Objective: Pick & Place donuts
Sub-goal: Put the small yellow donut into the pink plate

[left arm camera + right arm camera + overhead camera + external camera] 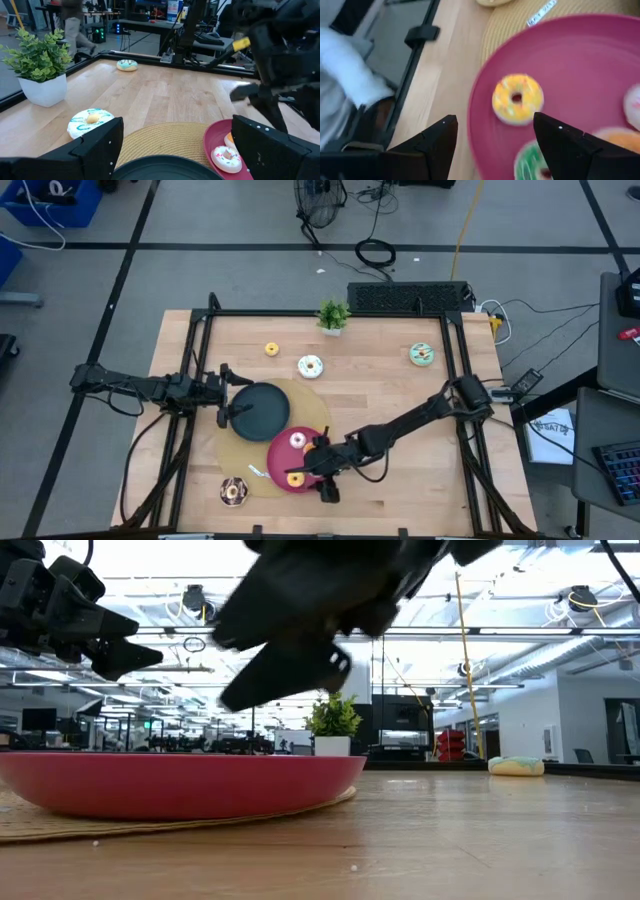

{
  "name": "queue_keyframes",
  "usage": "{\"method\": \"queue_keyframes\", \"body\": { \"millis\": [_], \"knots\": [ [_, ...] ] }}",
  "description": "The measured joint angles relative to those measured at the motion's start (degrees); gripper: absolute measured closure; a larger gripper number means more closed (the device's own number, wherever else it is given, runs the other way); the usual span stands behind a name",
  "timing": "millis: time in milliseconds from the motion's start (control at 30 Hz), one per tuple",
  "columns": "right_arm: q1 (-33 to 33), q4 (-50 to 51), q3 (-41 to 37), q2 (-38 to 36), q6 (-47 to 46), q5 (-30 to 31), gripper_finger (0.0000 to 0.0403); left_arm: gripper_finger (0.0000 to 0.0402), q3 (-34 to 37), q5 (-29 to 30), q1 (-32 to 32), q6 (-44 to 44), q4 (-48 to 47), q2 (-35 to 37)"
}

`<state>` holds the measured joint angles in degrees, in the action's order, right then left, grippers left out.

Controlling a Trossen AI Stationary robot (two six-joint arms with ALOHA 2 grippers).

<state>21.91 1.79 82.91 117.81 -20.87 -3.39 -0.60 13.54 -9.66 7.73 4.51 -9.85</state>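
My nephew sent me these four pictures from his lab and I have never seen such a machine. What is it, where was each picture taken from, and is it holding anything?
It is a robot with two dark arms at a wooden table, each ending in a two-finger pincer. One picture looks straight down, one looks level across the tabletop, and two come from cameras on the wrists.

On the table lie a dark plate, a pink plate, a small plant and toy donuts. Some donuts are already on the pink plate, such as the yellow donut; others still lie on the wood, like the white donut.

The right pincer hangs open over the pink plate and holds nothing. The left pincer waits open by the dark plate, also holding nothing.
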Motion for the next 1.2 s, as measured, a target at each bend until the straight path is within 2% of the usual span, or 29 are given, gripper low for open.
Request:
{"method": "queue_keyframes", "body": {
  "millis": [167, 333, 467, 567, 667, 800, 933, 1033, 1100, 1200],
  "knots": [
    [0.3, 11.3, -0.2, -6.3, 0.7, 0.2, 0.0154, 0.0036, 0.0, 0.0, 0.0, 0.0, 0.0, 0.0],
    [2.9, 10.5, -6.6, -14.5, 4.8, 0.4, 0.0154, 0.0036, 0.0, 0.0, 0.0, 0.0, 0.0, 0.0],
    [5.5, 2.3, -17.0, -23.5, 8.1, 1.7, 0.0153, 0.0036, 0.0, 0.0, 0.0, 0.0, 0.0, 0.0],
    [7.1, -5.3, -27.0, -31.3, 8.1, 7.0, 0.0153, 0.0036, 0.0, 0.0, 0.0, 0.2, 0.3, 0.0],
    [7.4, -7.6, -36.8, -40.7, 6.5, 11.9, 0.0154, 0.0036, 0.0, 0.0, 0.0, 0.1, 0.6, 0.0],
    [7.0, -12.2, -51.0, -53.9, -3.5, 14.9, 0.0154, 0.0036, 0.0, 0.0, 0.0, 0.1, 0.5, 0.0],
    [7.0, -31.7, -67.4, -65.4, 5.0, 15.4, 0.0154, 0.0036, 0.0, 0.0, 0.0, 0.1, 0.5, 0.0],
    [5.2, -45.2, -78.3, -72.3, 8.0, 14.9, 0.0154, 0.0036, 0.0, 0.0, 0.0, 0.3, 3.4, 0.0],
    [3.1, -46.9, -81.7, -75.9, 8.3, 12.7, 0.0153, 0.0036, 0.0, -0.1, 0.0, 1.2, 4.7, 0.0],
    [0.1, -37.7, -81.1, -80.1, 8.3, 9.7, 0.0154, 0.0036, 0.0, -0.1, 0.0, 1.6, 5.6, 0.0]
  ]
}}
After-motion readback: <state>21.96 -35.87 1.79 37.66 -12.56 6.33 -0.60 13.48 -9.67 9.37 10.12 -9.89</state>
